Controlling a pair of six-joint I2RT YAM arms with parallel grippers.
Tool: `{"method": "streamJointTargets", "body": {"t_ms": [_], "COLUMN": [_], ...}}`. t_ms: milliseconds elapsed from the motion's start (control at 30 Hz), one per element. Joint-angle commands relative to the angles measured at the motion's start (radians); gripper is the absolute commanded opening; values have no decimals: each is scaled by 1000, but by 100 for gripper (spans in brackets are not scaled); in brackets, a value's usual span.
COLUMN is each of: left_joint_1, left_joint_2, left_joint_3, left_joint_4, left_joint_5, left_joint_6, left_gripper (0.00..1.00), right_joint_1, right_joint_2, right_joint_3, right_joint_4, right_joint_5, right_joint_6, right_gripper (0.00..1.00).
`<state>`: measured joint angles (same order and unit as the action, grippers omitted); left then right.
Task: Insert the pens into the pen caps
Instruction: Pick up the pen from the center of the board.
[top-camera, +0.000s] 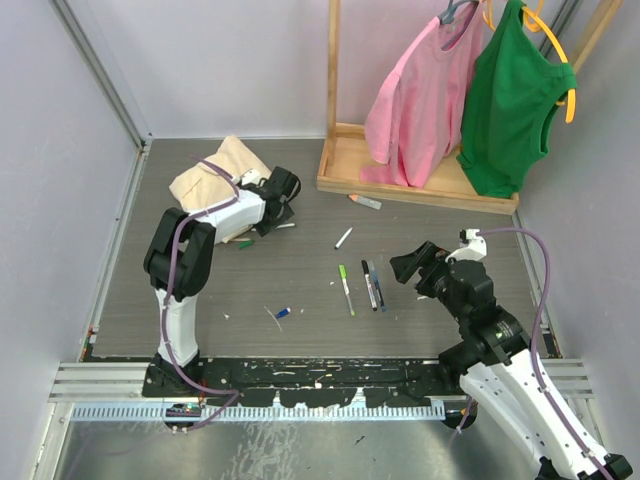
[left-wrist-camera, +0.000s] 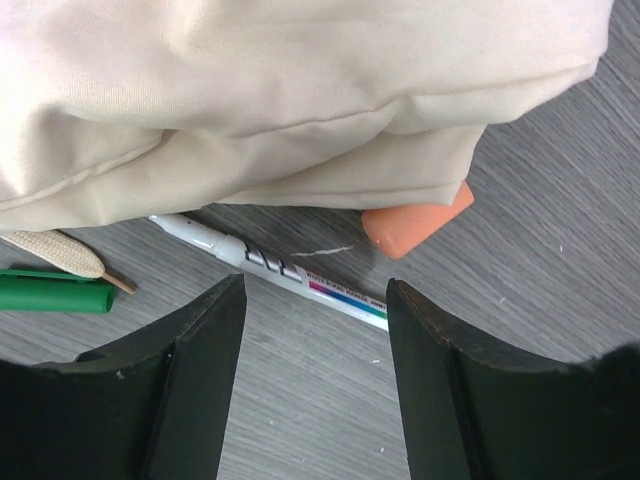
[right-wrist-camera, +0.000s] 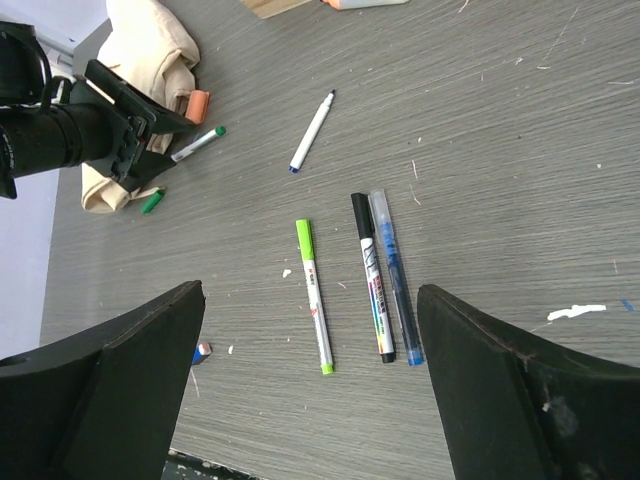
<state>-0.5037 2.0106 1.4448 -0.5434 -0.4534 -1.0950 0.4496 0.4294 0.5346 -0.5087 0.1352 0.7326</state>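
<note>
My left gripper hangs open over the table beside a beige cloth bag, with nothing between its fingers. Just ahead of its tips lies a white pen, partly tucked under the bag's edge. An orange cap pokes out from under the bag, and a green cap lies to the left. My right gripper is wide open above three pens lying side by side: green-ended, black and blue. Another white pen lies farther off. A blue cap sits near the front.
A wooden clothes rack with a pink and a green garment stands at the back right, and an orange-ended pen lies against its base. A tan drawstring tip trails from the bag. Grey walls close in both sides.
</note>
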Motion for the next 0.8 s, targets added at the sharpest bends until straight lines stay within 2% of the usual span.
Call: {"method": "streamJointTargets", "body": {"t_ms": [0, 200, 333, 600, 767], "left_joint_1": [8, 8, 8, 8, -4], "left_joint_2": [29, 62, 67, 6, -62], "left_joint_3": [62, 101, 98, -18, -143], "left_joint_4": [-43, -80, -92, -42, 2], "left_joint_5": [-53, -60, -42, 14, 54], "left_joint_6": [-40, -49, -48, -45, -44], "left_gripper": [60, 59, 55, 40, 36], "right_joint_1": [-1, -1, -1, -1, -2], "right_joint_2": [-15, -21, -28, -31, -22], "right_joint_3": [19, 21, 18, 10, 1], "right_joint_4": [10, 2, -3, -1, 10], "right_joint_5": [29, 29, 35, 39, 33], "right_joint_6": [2, 0, -1, -1, 1], "right_gripper": [92, 92, 92, 92, 92]}}
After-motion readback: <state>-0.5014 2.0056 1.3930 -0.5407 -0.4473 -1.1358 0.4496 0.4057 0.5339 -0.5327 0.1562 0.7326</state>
